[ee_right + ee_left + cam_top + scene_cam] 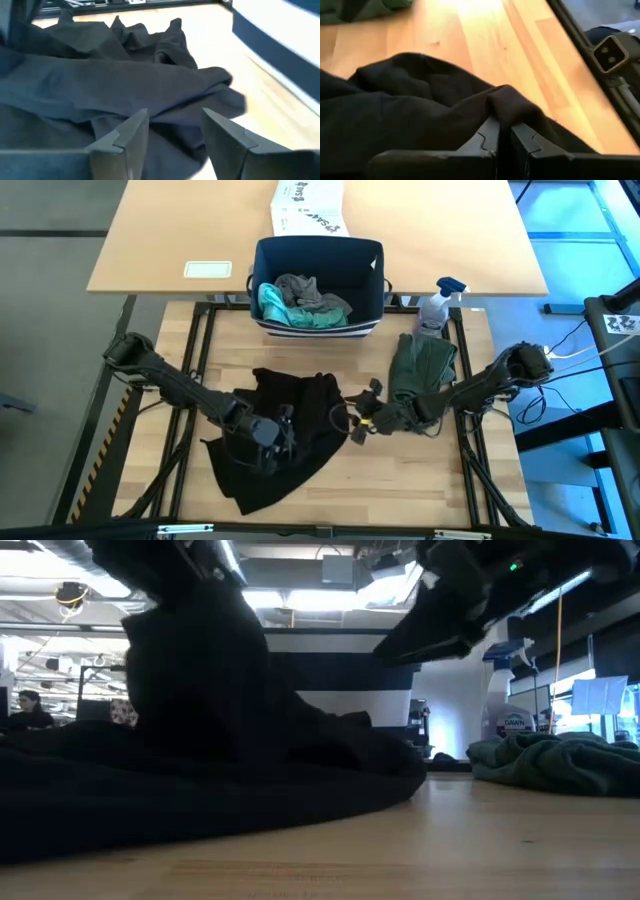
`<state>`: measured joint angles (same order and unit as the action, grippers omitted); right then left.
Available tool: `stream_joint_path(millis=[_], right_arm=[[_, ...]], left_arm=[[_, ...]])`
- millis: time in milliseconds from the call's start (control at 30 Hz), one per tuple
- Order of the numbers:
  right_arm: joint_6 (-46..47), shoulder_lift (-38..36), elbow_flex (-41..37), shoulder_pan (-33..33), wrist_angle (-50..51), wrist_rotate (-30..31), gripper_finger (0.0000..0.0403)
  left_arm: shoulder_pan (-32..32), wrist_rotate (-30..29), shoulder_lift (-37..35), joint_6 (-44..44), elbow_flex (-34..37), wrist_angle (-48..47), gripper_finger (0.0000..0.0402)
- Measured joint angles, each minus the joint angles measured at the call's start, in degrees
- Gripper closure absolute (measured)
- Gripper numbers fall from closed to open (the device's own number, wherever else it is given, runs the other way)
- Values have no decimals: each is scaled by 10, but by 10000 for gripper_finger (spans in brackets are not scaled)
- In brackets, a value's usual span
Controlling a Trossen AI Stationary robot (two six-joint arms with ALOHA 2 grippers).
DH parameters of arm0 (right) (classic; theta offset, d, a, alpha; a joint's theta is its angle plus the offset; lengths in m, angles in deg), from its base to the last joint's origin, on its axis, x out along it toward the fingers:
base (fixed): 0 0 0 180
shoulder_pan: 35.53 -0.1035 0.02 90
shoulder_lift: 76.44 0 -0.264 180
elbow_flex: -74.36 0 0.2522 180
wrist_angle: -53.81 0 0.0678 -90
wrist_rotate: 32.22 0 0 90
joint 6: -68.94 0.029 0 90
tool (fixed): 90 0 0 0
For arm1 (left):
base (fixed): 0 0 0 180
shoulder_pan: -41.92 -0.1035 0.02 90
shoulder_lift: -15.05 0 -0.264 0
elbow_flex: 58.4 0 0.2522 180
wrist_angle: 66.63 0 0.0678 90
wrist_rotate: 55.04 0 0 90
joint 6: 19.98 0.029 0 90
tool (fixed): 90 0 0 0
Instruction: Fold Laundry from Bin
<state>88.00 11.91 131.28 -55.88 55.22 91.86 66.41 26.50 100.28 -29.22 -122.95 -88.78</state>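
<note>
Pinching a fold of the black T-shirt [285, 435], the left gripper [502, 137] is sitting clamped in front of the bin [318, 285]; the right gripper [172, 132] is hovering, fingers parted and empty, at the shirt's edge.

The black T-shirt [285, 430] sprawls over the lower centre of the high view, covering most of the working surface between the arms. The left gripper [268, 432] sits on it; the right gripper [358, 426] lies at its right edge. Bare table [410, 480] remains free at lower right and along the bottom edge. The olive-green piece [420, 365] blocks the right centre. The spray bottle [437, 305] stands upright just above it. The bin [318, 255] closes off the upper centre, with a narrow clear strip of wood between bin and T-shirt.
</note>
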Motion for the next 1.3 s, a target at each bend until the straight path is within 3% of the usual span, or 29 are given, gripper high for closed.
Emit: stream_joint_path(millis=[167,500,667,833,1100,1300], right_arm=[[1,29,0,25,-16,-88,181],[-16,35,0,28,-16,-110,164],[-17,35,0,28,-16,-107,165],[-17,35,1,28,-16,-107,166],[-15,35,1,28,-15,-107,166],[-15,35,1,28,-15,-107,166]], left_arm=[[-14,-11,-1,6,2,14,384],[-15,-3,-3,-29,0,6,298],[-17,5,-35,-43,-75,-150,269],[-13,-65,-70,-56,-132,-296,268],[-1,-300,-114,-168,-88,-466,269],[-55,-296,-121,-237,-1,-475,269]])
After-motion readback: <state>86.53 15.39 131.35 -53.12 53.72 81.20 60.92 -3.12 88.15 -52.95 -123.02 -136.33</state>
